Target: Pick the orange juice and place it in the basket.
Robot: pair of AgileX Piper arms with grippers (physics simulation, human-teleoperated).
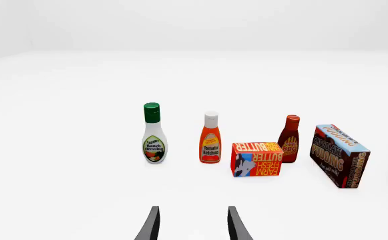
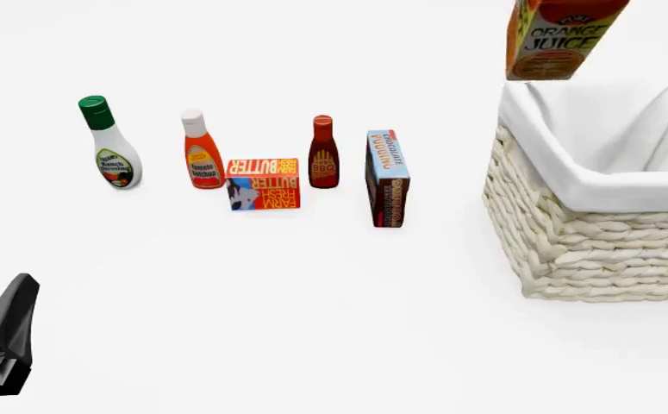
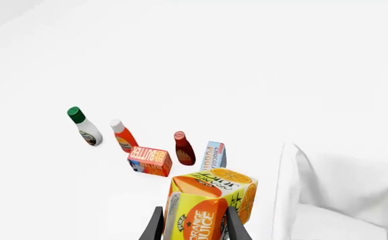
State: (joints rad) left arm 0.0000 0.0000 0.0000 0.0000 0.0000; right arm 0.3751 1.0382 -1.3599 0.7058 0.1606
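The orange juice (image 2: 554, 39) is an orange and yellow carton that hangs in the air above the far left corner of the basket (image 2: 592, 233), its top cut off by the frame edge. In the right wrist view the carton (image 3: 211, 207) sits between my right gripper's fingers (image 3: 155, 225), which are shut on it; the basket's white liner (image 3: 327, 200) shows beside it. My left gripper (image 1: 192, 225) is open and holds nothing, low over the table at the near left, where its dark body (image 2: 0, 345) shows in the front view.
A row of groceries stands left of the basket: ranch dressing bottle (image 2: 110, 144), tomato ketchup bottle (image 2: 202, 151), butter box (image 2: 262, 183), dark BBQ sauce bottle (image 2: 323, 153) and chocolate pudding box (image 2: 387, 178).
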